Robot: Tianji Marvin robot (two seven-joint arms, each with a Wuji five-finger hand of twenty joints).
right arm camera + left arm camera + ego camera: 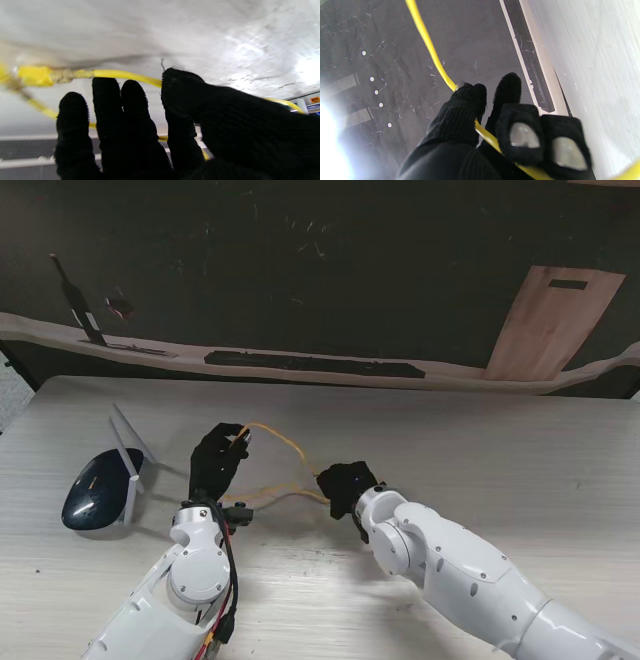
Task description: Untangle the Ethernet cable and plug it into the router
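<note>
Between both hands, yellow cable.

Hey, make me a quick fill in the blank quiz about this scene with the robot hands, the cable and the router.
1. The cable held between the two hands is ____ in colour.
2. The dark router lies on the robot's ____ side of the table.
3. The left hand and right hand both wear ____ gloves.

Missing words: yellow; left; black
</note>
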